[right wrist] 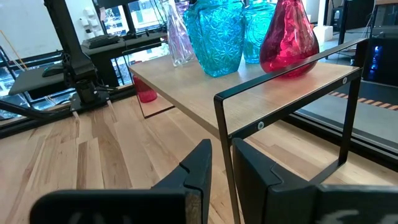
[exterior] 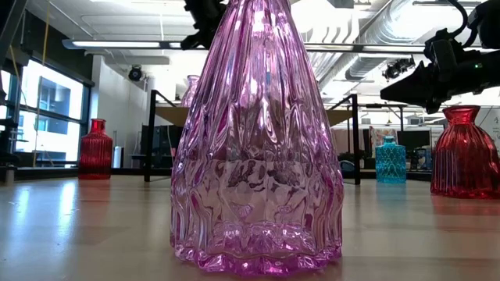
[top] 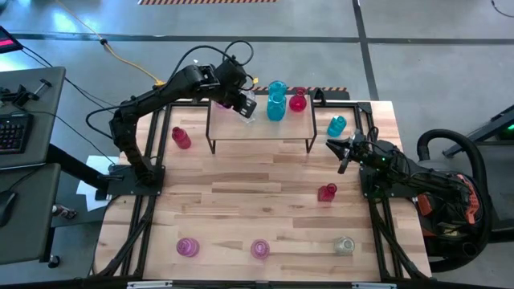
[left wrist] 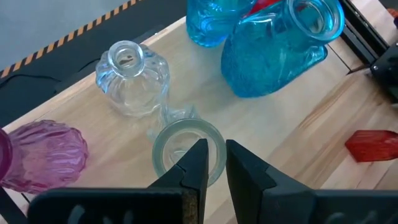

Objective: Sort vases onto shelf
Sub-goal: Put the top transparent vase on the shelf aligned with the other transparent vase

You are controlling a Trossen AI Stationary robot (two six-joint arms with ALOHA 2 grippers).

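Note:
The shelf [top: 261,128] stands at the table's far side. On it stand two teal vases [top: 275,100], a red vase [top: 298,100], a clear round vase [left wrist: 130,74] and a pink vase [left wrist: 43,155]. My left gripper [top: 245,106] is over the shelf's left part, shut on a second clear vase [left wrist: 186,152]. My right gripper [top: 339,149] hovers off the shelf's right end, its fingers [right wrist: 199,165] a narrow gap apart and holding nothing. Loose vases stand on the table: red [top: 181,136], teal [top: 336,125], red [top: 327,192], two pink [top: 187,246] and clear [top: 344,246]. My left gripper holds the clear vase by the rim of its mouth [left wrist: 214,143], coming from above and pointing down. One finger [left wrist: 198,158] is over the mouth opening and the other [left wrist: 242,165] is outside the rim. The vase stays upright below the fingers, over the shelf board; whether its base touches the board cannot be told.
The shelf's thin black leg [right wrist: 222,143] stands just ahead of my right gripper. A large pink vase [exterior: 258,140] fills the low view near the table's near edge. Bare tabletop [top: 249,189] lies between the shelf and the near row of vases.

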